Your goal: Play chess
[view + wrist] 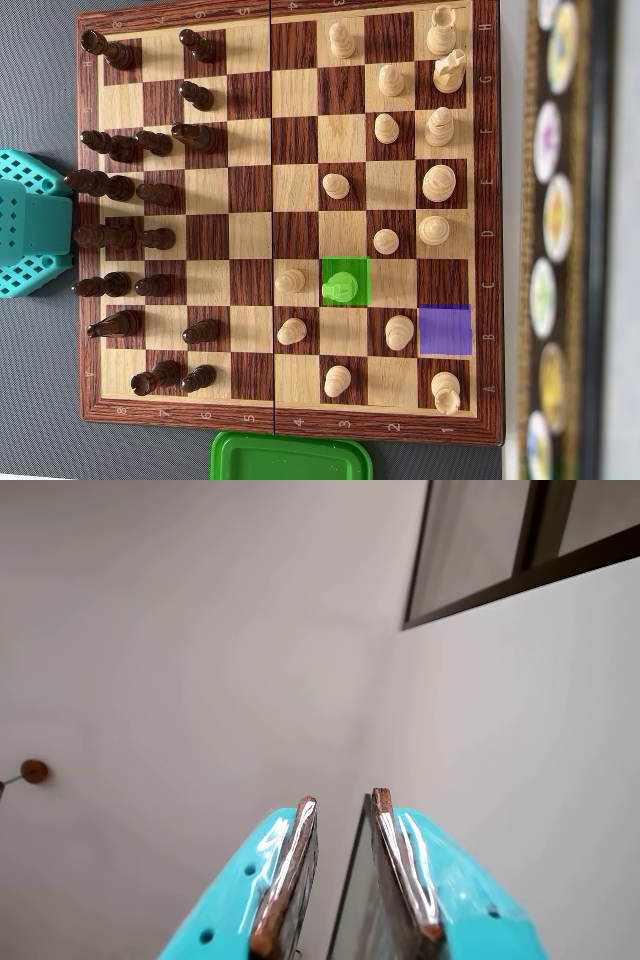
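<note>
While the teal arm [30, 225] sits off the chessboard's [290, 425] left edge in the overhead view, we see the dark pieces [155, 192] crowded nearest it, too overlapped to count. Well apart to the right, past the centre fold, one light piece [341, 287] stands upright on a green-tinted square [358, 268]; one purple square [445, 329] lies lower right. We count sixteen light pieces. In the wrist view, the gripper [344, 800] faces a wall, jaws slightly parted, holding nothing.

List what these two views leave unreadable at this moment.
- Wrist view: claw faces bare wall; chessboard out of frame.
- Overhead view: teal arm cut by the left edge, claw unseen.
- Overhead view: green lid cropped at bottom.
- Right strip blurred.
</note>
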